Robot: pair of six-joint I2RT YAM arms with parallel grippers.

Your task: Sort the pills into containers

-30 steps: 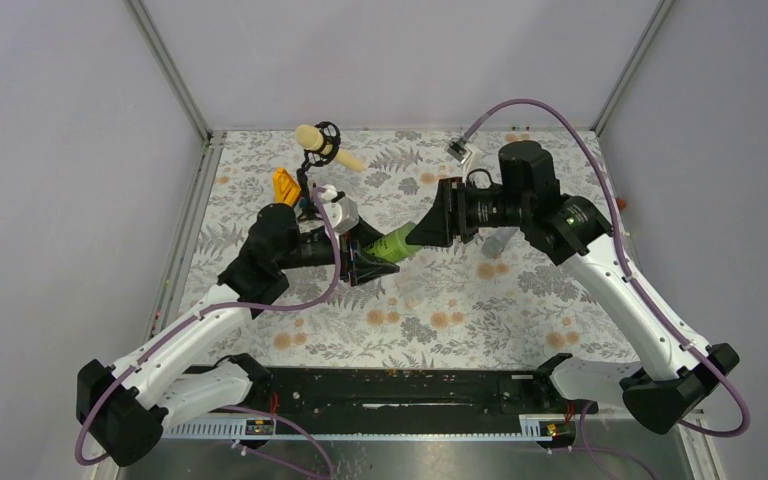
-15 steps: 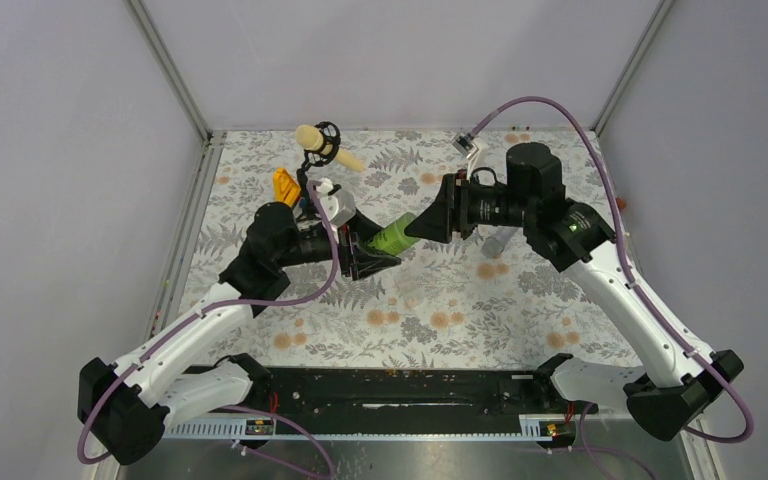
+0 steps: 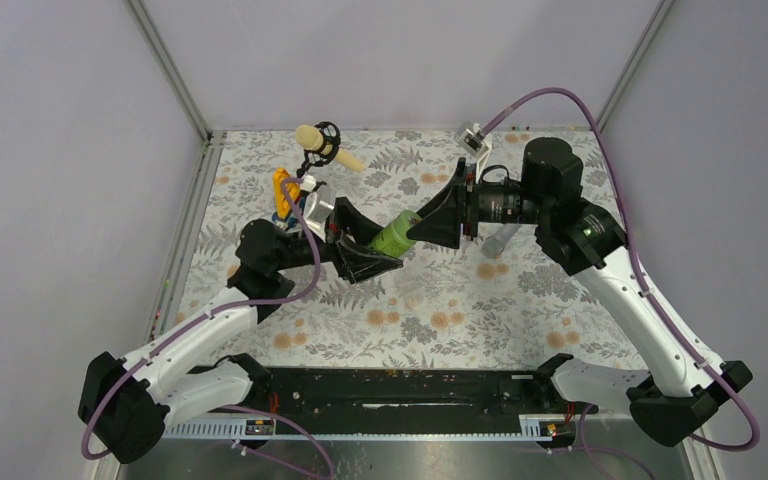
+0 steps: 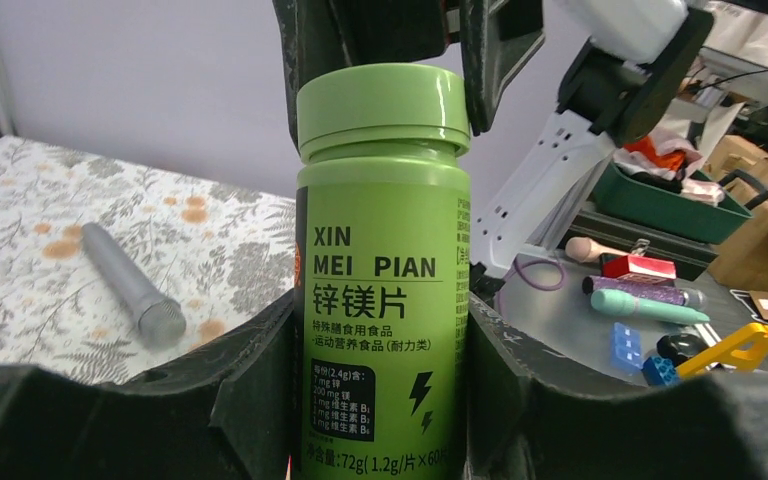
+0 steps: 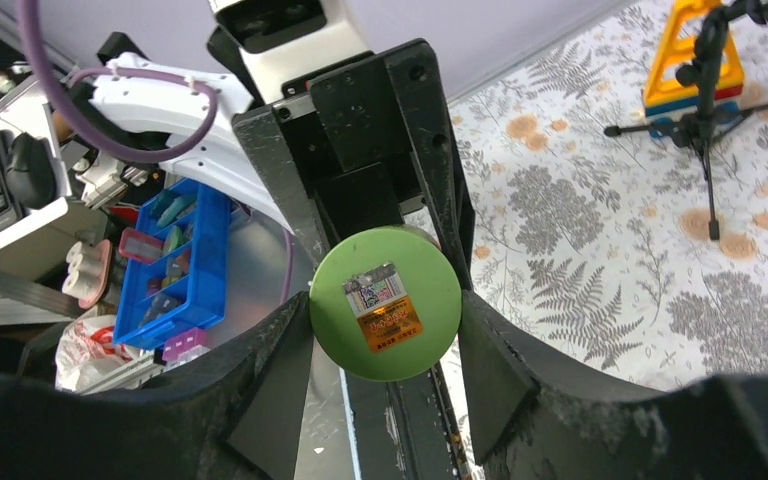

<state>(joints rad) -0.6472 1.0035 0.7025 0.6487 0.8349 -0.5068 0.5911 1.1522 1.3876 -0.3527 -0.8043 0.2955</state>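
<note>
Obs.: green bottle (image 3: pixel 392 236) is held off the patterned mat (image 3: pixel 440 310) near mid-table, tilted, with its base toward the left arm and its top toward the right arm.

Left gripper (image 3: pixel 368 252): the 2 fingers are clamped on the lower body of the bottle, 1 on each side. The label faces the left wrist camera.

Right gripper (image 5: pixel 385 330): the 2 fingers are pressed against opposite sides of the screw cap (image 5: pixel 385 302). This view looks straight down onto the cap, which has a small sticker at its centre.

Clear cup: faint against the mat pattern, just below the held bottle in the top view.

Also on the mat: a grey cylinder (image 3: pixel 500 240) lies just under the right arm's wrist. A yellow toy (image 3: pixel 282 188) sits beside a small black stand (image 3: pixel 312 175) that carries a tan foam-tipped microphone (image 3: pixel 310 137), at the far left.
</note>
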